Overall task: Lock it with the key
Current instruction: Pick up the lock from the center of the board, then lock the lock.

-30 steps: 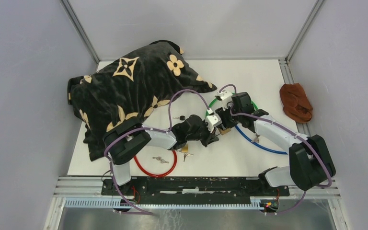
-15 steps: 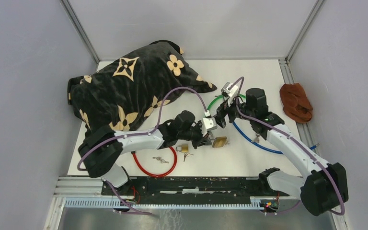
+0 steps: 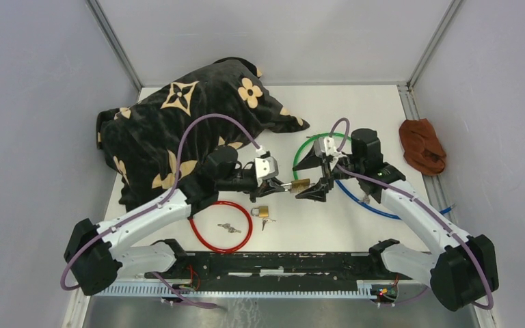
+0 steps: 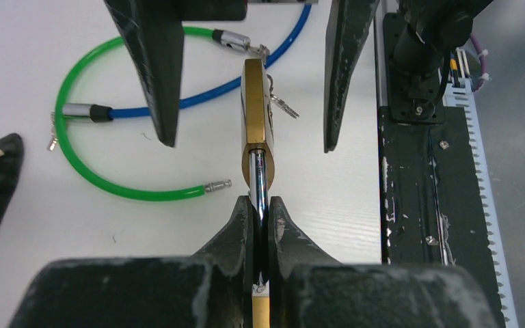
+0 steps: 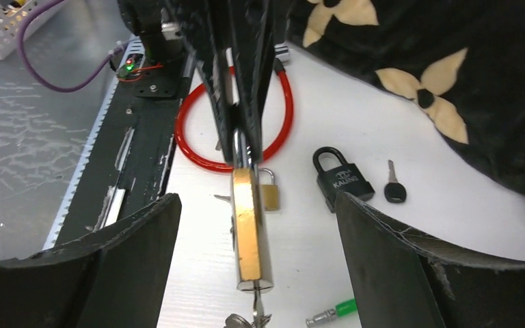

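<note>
Top view: at the middle of the bench (image 3: pixel 376 109), the left hand (image 3: pixel 281 184) pinches the brass padlock (image 3: pixel 299 184) tight by its shackle. The right hand (image 3: pixel 312 179) gapes wide around its body, gripping nothing.
Left wrist: a key (image 4: pixel 280 104) dangles at the padlock's right end.
Right wrist: the padlock sits apart from both fingers.

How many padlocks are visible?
3: a large brass padlock held by its shackle in the left pincer, a small brass padlock beside the red cable, a black padlock near the pillow. Others may be hidden.
</note>
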Motion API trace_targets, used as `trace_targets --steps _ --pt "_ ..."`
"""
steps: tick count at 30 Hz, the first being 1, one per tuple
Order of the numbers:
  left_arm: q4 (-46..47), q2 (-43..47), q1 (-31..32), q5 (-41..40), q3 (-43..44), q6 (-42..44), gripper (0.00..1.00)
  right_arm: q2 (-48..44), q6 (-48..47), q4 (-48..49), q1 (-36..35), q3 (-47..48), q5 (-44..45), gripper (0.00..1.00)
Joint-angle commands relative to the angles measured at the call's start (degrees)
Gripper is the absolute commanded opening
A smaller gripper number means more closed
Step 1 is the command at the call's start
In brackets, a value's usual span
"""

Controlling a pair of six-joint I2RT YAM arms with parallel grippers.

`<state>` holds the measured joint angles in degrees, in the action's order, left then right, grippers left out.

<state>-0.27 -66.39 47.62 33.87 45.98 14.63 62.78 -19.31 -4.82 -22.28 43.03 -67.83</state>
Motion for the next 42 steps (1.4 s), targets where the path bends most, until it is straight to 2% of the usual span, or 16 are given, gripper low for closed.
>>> trace_targets --steps 1,4,6,9,13,14,18,22,25,27,30,37,39,41,42 --pt "10.4 5.2 -1.8 3.6 -1.5 -3.9 0.02 1.4 -3.7 -0.2 -3.4 0.6 -2.5 0.88" --pt "12.5 6.3 -2.1 4.4 -2.8 -6.1 0.02 3.0 -4.0 0.2 -4.4 -0.6 -4.0 0.84" --pt "13.1 6.6 -2.2 4.6 -3.1 -6.9 0.02 3.9 -0.2 3.6 -4.4 -1.7 -3.7 0.75" --pt "13.9 6.5 -2.4 4.6 -3.3 -7.5 0.02 4.5 9.2 14.5 -4.5 -4.9 -3.5 0.59" --pt "15.5 6.1 -2.7 5.3 -3.2 -9.3 0.02 4.3 14.7 21.2 -4.5 -7.6 -1.2 0.45" --pt "15.8 5.9 -2.8 5.6 -3.1 -9.6 0.02 4.2 16.0 23.1 -4.5 -8.1 -1.1 0.39" --pt "17.4 5.5 -2.8 6.5 -3.7 -11.6 0.02 2.6 29.0 37.9 -4.5 -12.0 2.8 0.0" --pt "20.0 5.6 -2.8 5.8 -5.4 -15.8 0.03 2.3 38.8 48.6 -4.3 -12.6 5.2 0.0" --pt "19.7 6.6 -3.5 4.4 -6.0 -17.0 0.33 2.5 41.1 50.6 -4.1 -11.6 4.8 0.0" --pt "18.6 7.7 -5.0 4.5 -6.1 -17.7 0.4 2.2 41.3 51.0 -3.7 -11.1 4.3 0.0" --pt "16.9 8.9 -7.1 5.9 -6.7 -17.6 0.4 1.7 41.4 51.5 -3.4 -10.5 3.4 0.0" --pt "18.5 9.8 -7.7 7.5 -8.1 -18.4 0.23 2.3 44.0 56.3 -3.4 -9.5 1.4 0.0" --pt "20.9 9.5 -7.7 8.3 -8.7 -19.6 0.25 2.5 44.1 56.7 -3.5 -9.1 1.2 0.0" --pt "23.7 8.9 -7.6 9.1 -9.4 -21.3 0.32 2.8 43.9 56.8 -3.8 -8.6 0.5 0.0" --pt "25.0 8.6 -7.6 9.4 -9.7 -22.2 0.31 3.0 43.7 56.6 -3.9 -8.4 0.1 0.0"
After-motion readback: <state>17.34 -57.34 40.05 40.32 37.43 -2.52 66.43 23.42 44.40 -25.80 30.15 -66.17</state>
